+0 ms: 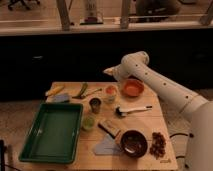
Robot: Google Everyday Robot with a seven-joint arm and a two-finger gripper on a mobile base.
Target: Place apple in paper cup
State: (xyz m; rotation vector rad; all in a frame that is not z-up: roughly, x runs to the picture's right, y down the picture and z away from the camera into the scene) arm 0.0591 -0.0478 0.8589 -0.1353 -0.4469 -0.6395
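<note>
Wooden table, paper cup at upper centre with reddish apple in its mouth, gripper just above it, apart or together cannot be told, orange bowl just right, dark cup and small green cup below-left, green tray lower left, dark bowl lower right.

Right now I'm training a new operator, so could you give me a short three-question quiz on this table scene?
1. The gripper hangs over the table's far side. Which cup stands nearest it? A) paper cup B) dark metallic cup C) small green cup
2. Fill in: the brush lies between the orange bowl and the dark ____.
3. True or false: the orange bowl sits inside the green tray.

Key: 1 A; 2 bowl; 3 false, it stands on the bare table.
</note>
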